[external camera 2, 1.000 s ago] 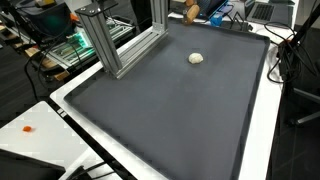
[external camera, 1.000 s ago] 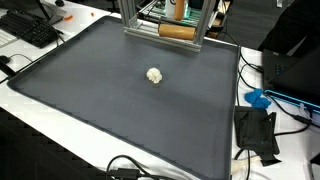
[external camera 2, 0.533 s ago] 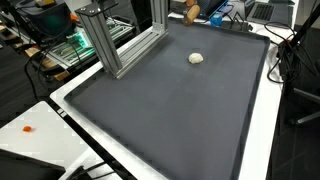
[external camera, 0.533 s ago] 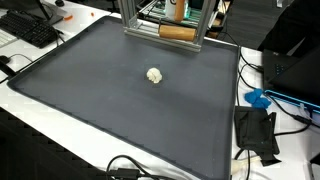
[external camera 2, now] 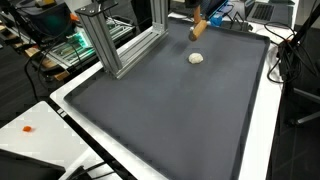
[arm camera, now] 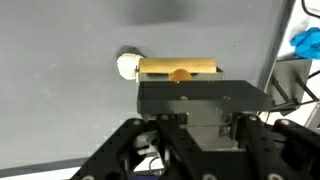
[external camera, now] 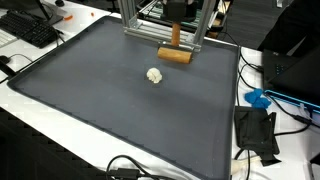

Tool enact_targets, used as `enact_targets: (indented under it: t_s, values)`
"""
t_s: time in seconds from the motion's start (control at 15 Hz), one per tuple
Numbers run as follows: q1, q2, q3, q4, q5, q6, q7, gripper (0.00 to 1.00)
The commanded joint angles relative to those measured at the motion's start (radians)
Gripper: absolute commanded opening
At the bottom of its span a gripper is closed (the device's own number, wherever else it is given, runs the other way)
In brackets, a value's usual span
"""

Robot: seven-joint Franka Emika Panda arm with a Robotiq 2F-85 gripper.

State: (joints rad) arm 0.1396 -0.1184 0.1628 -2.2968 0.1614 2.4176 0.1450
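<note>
- Pinching the top of the upright handle, the gripper [external camera: 176,16] has its fingers clamped on the hand roller, whose wooden cylinder hangs crosswise below. A firm squeeze is what this hold calls for, since the long handle gives the cylinder leverage to swing or twist between the pads.
- Seen from the wrist, the cylinder [arm camera: 178,67] lies level and square across the gripper [arm camera: 178,86]. I judge that worth holding to: wrist vertical, no roll, so neither end of the cylinder dips first.
- The lump [external camera: 154,75], small, pale and rounded, sits alone on the mat [external camera: 90,110], towards its middle. In the wrist view it lies [arm camera: 128,66] just beside one end of the cylinder, not under it. In an exterior view it shows [external camera 2: 196,58] nearer the camera than the roller [external camera 2: 197,28].
- Whether the cylinder touches the mat or hangs above it, the pictures do not settle; it looks raised. Any sideways move is best made slowly and at one height, so the cylinder does not drag on the mat or clip the lump and roll it off.
- A light lump like this will skid if pressed off-centre, so the cylinder's middle, not its end, should be lined up with it, judged from the wrist view.
- The frame [external camera: 160,30] of metal posts stands close behind the arm at the mat's far edge. Handle and wrist need room there, so moves are safer directed away from it, towards the open mat.
</note>
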Motion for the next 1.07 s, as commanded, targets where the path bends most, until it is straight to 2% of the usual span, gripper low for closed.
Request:
enact_targets:
  t_s: [0.0, 0.47, 1.0]
  values:
    - [-0.016, 0.082, -0.004, 0.068, -0.054, 0.013, 0.119, 0.23]
    - [-0.019, 0.188, -0.042, 0.161, -0.191, -0.031, 0.415, 0.23]
    - [-0.006, 0.247, -0.066, 0.2, -0.17, -0.056, 0.533, 0.23]
